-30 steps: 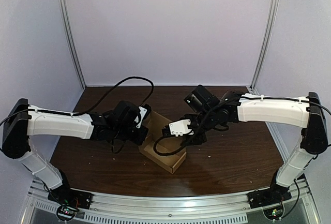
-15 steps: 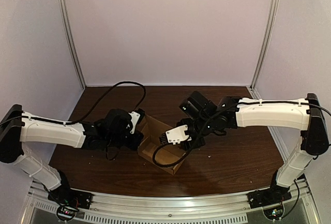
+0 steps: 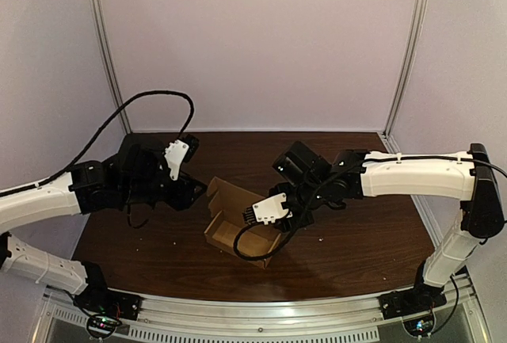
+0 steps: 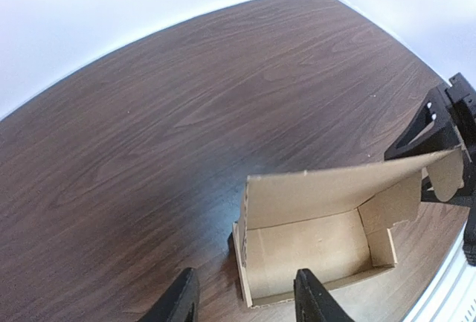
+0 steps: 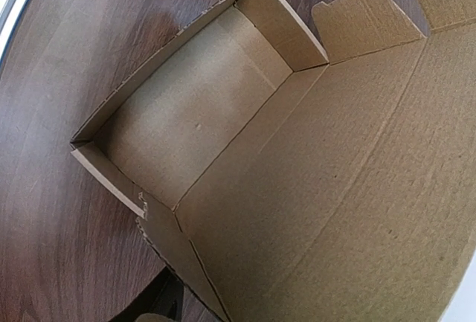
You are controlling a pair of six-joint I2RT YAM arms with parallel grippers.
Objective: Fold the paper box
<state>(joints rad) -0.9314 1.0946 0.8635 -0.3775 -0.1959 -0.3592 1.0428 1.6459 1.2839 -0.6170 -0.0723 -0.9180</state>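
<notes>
**Box open mid-table, left claw empty, right claw hard to read**

The paper box [image 3: 238, 230] sits on the dark wood table [image 3: 360, 260], a bit left of centre and toward the bottom of the overhead view. Its tray is open to the top. The big lid flap stands up along the tray's far-left side and leans a little over it, and the side tabs aren't tucked in.

The right gripper [image 3: 277, 224] hangs right over the box's right end. The forearm comes in from the right edge of the frame and the wrist is bent down toward the tray. The right wrist camera is filled with cardboard and only a dark sliver of finger shows at the bottom, so nobody can tell how far that claw is spread or whether it's pinching the flap.

The left gripper [image 4: 245, 301] is parted wide with nothing between its fingers [image 4: 182, 300]. It hovers just beside the box's left corner without touching it. That arm reaches in low from the left edge, with its black cable [image 3: 150, 97] looping upward.

Bare table runs behind the box toward the back wall and along the lower right.
</notes>
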